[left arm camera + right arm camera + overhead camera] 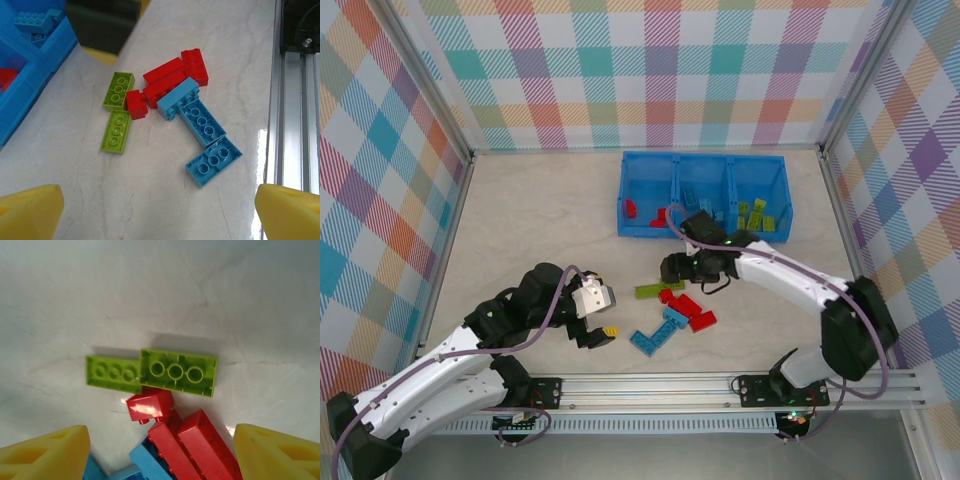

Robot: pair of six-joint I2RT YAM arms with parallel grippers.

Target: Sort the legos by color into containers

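Bright blue rectangular plastic bin tray (700, 157) sits at the far side of the pale marbled tabletop (540, 220). Its left compartment holds red bricks (630, 208), the middle one light blue bricks (705, 205), the right one lime green bricks (760, 212). The unsorted legos (675, 310) lie in a loose pile near the tray. The right gripper (160, 450) hangs just above the pile, yellow fingers (45, 455) spread wide, nothing held. Two loose lime green bricks (177, 372) lie end to end just ahead of it, hollow side up. The left gripper (160, 215) is open wide and empty, left of the pile.
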